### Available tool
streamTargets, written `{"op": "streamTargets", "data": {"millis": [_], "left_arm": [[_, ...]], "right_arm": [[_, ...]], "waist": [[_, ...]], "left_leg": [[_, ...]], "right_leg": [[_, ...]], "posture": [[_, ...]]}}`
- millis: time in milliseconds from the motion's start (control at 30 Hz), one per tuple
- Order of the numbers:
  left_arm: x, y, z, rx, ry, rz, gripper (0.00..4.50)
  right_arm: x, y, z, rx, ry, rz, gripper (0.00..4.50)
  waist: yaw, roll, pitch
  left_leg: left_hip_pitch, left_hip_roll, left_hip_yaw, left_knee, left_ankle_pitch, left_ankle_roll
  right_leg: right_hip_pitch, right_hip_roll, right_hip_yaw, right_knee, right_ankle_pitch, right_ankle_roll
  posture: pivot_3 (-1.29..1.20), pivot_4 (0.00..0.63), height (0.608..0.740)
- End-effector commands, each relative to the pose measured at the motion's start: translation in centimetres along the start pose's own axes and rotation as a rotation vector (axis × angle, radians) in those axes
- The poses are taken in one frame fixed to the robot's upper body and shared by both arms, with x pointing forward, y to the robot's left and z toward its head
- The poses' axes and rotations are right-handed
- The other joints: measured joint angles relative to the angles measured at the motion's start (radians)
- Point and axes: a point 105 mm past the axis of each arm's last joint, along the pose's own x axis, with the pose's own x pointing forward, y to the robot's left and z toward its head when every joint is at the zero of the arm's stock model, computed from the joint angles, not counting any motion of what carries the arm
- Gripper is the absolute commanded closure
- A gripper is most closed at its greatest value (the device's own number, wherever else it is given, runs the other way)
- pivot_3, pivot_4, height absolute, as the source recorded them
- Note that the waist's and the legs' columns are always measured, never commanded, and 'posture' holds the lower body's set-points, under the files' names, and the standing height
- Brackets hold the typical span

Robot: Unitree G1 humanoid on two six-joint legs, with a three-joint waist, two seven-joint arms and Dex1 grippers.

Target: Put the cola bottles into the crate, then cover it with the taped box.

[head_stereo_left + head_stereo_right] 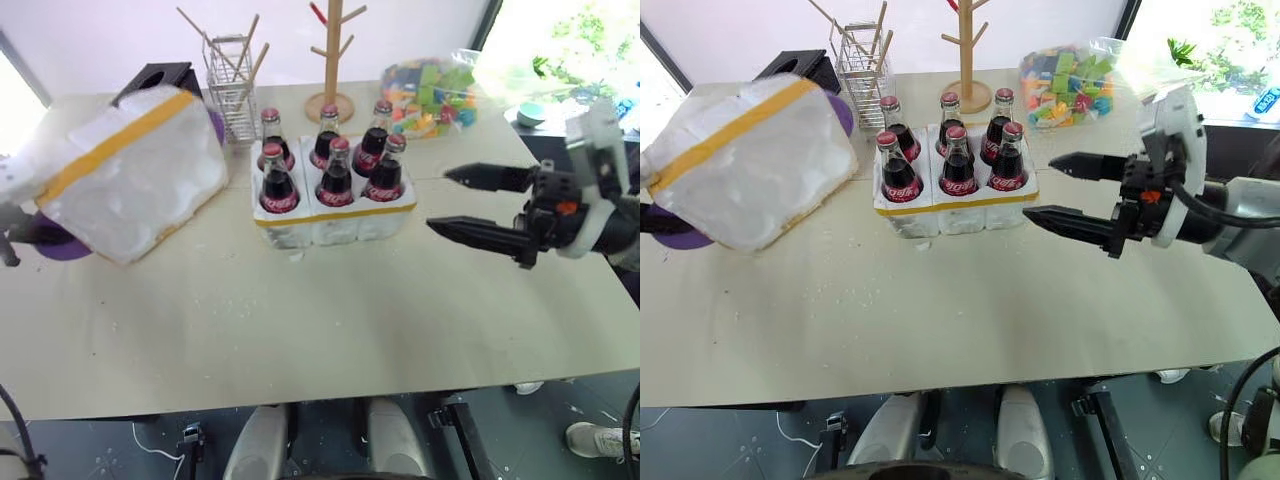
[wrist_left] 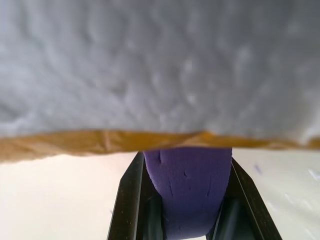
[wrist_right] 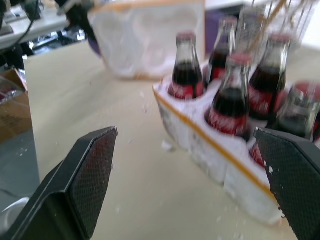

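Six cola bottles (image 1: 335, 170) with red caps stand upright in the wells of the crate (image 1: 335, 220), a low white block with a yellow band, at the table's middle. The taped box (image 1: 130, 170), white with a yellow tape band, sits tilted at the left. My left gripper (image 2: 187, 155) reaches under the box's taped rim (image 2: 100, 142), its fingers closed on a purple object (image 2: 187, 190), with the fingertips hidden by the rim. My right gripper (image 1: 438, 202) hovers open just right of the crate, pointing at it, with nothing between its fingers (image 3: 95, 165).
Behind the crate stand a wire rack with wooden sticks (image 1: 232, 90), a wooden peg tree (image 1: 333, 60) and a bag of colourful blocks (image 1: 430, 95). A black tissue box (image 1: 160, 75) sits behind the taped box. The table's front half (image 1: 300, 340) is bare.
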Motion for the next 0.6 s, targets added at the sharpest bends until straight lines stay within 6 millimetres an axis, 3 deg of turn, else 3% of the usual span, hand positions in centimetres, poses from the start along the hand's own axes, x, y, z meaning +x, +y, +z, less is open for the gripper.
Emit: {"op": "streamTargets", "data": {"millis": [33, 200, 433, 600], "left_arm": [[-1.1, 2.2, 6.2, 0.137, -0.280, 0.232, 4.09], [-1.2, 0.9, 13.1, 0.308, -0.476, 0.366, 4.09], [0.0, -3.8, 22.0, 0.625, -0.555, 0.456, 4.09], [1.4, -5.6, 22.7, 0.834, -0.461, 0.489, 4.09]], "right_arm": [[-0.5, -0.2, 0.7, -0.063, -0.020, -0.069, 0.00], [-0.5, 0.0, 0.4, -0.038, -0.034, -0.072, 0.00], [-0.4, -0.4, 0.6, -0.012, -0.072, -0.101, 0.00], [-0.2, -0.4, 0.6, -0.005, -0.081, -0.121, 0.00]], "waist": [[0.002, 0.000, 0.000], [0.000, 0.000, 0.000], [0.001, 0.000, 0.000], [-0.008, 0.000, 0.000]], "left_leg": [[0.000, 0.000, -0.001, 0.000, 0.000, 0.000], [-0.001, -0.001, -0.001, 0.002, 0.000, 0.000], [0.001, -0.001, -0.001, 0.002, 0.000, 0.000], [0.001, -0.002, 0.000, 0.005, 0.000, 0.000]], "right_leg": [[0.000, -0.001, 0.000, 0.001, 0.000, 0.000], [0.000, -0.001, 0.000, 0.002, 0.000, 0.001], [0.000, -0.001, 0.001, 0.004, 0.000, 0.001], [0.002, 0.000, 0.001, 0.004, 0.000, 0.001]], "posture": [[0.00, 0.150, 0.740], [0.00, 0.150, 0.740], [0.00, 0.150, 0.740], [0.00, 0.150, 0.740]]}}
